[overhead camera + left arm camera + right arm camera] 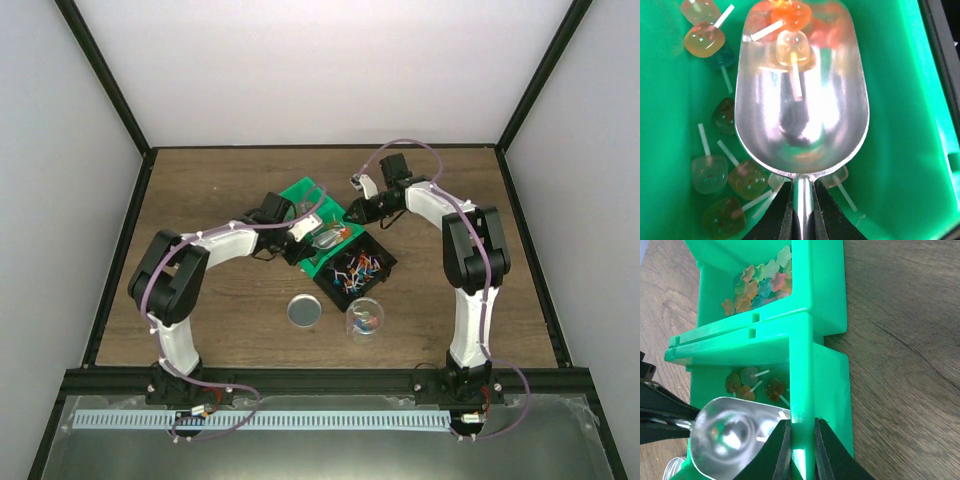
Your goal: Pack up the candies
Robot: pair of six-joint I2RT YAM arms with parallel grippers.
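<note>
Candies (pixel 792 47) at scoop (pixel 802 100) tip, opposite left fingers (pixel 775 222) gripping handle (pixel 803 195).

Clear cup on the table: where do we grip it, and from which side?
Grip the clear cup on its side wall just below the rim, coming in level from its right. It stands upright with its open end up and candies inside, so a side grasp probably keeps it level. The round lid lies to its left.

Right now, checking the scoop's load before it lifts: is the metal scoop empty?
No, the metal scoop holds an orange lollipop and a pale one near its tip.
</note>
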